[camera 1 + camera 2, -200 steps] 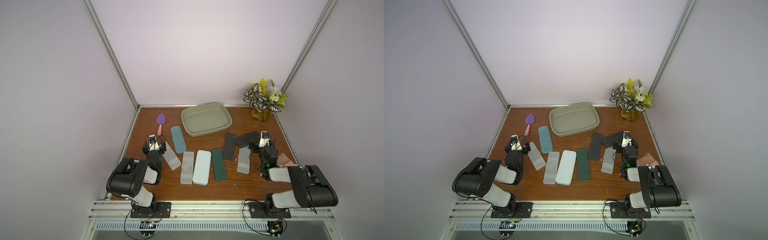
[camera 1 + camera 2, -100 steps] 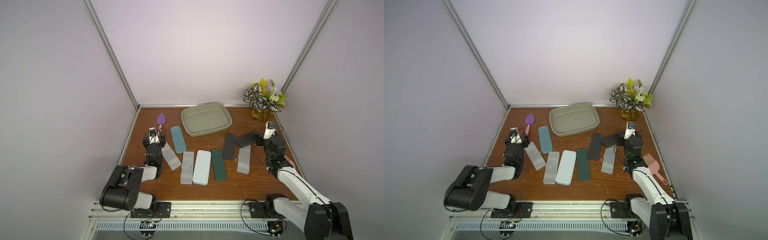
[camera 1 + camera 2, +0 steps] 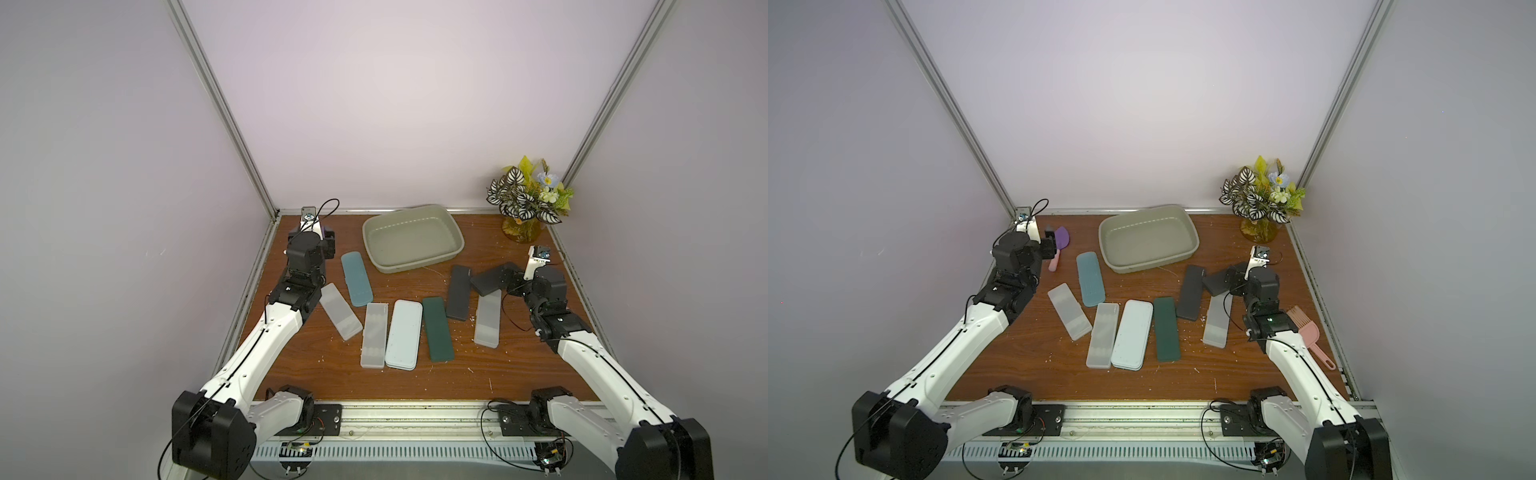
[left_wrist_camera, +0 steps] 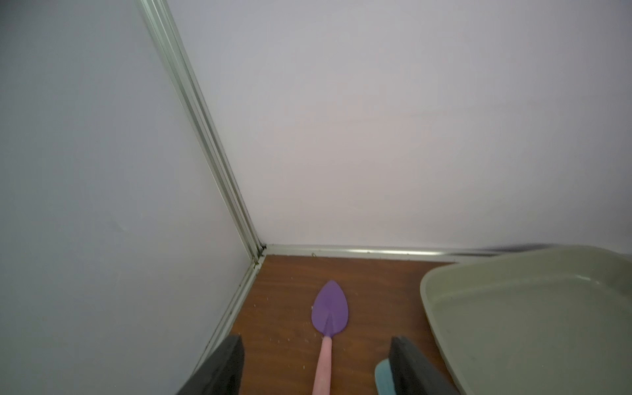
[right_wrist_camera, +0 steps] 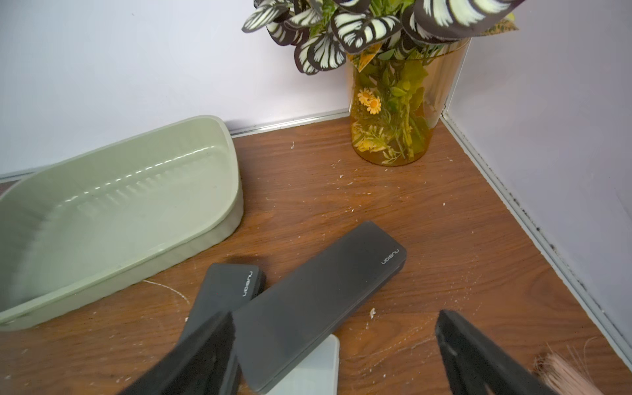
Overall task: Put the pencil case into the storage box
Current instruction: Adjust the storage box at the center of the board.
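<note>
Cases [image 3: 402, 334] lie outside the box [image 3: 409, 269]. Both released, my left end effector [image 4: 317, 345] hangs above a spatula [image 4: 330, 307], my right end effector [image 5: 335, 319] above a dark case [image 5: 325, 290].

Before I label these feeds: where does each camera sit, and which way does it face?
Both top views: high in front, looking down at table and storage box; left arm, right arm show.
Left wrist: on left arm, facing back corner, purple scoop; left fingers show.
Right wrist: on right arm, facing vase, dark case; right fingers show.
Shared: all see the storage box.
</note>
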Robot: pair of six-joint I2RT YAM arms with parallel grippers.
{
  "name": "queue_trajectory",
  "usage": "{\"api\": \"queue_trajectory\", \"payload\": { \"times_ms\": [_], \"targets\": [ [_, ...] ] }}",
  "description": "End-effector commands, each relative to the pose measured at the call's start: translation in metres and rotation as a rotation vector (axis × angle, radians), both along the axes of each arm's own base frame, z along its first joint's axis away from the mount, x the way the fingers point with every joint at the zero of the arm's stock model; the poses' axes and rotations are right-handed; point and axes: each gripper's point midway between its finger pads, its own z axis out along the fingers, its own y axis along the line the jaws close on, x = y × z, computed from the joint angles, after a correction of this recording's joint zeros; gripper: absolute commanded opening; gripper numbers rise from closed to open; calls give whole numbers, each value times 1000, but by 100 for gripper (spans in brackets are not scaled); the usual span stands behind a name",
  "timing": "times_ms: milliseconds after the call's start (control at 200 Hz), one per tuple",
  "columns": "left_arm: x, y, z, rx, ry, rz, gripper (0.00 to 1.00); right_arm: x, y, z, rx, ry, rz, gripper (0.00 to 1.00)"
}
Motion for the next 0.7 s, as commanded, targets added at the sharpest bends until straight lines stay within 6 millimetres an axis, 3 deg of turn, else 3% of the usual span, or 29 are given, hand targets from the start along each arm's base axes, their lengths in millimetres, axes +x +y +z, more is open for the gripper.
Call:
{"api": "queue_trajectory", "payload": {
  "times_ms": [0, 130, 255, 696],
  "targets": [
    [-18, -14, -63, -107, 271, -41, 68, 1, 17, -3, 96, 121, 45, 99],
    [-18, -32, -87, -256, 358, -80, 67, -6, 39, -11, 167, 188, 134, 99],
    [-5, -58, -106, -387, 436, -142, 63, -15, 47, -10, 197, 215, 173, 99],
    [109, -112, -128, -494, 618, -175, 59, -33, 58, 2, 225, 253, 245, 99]
  ]
}}
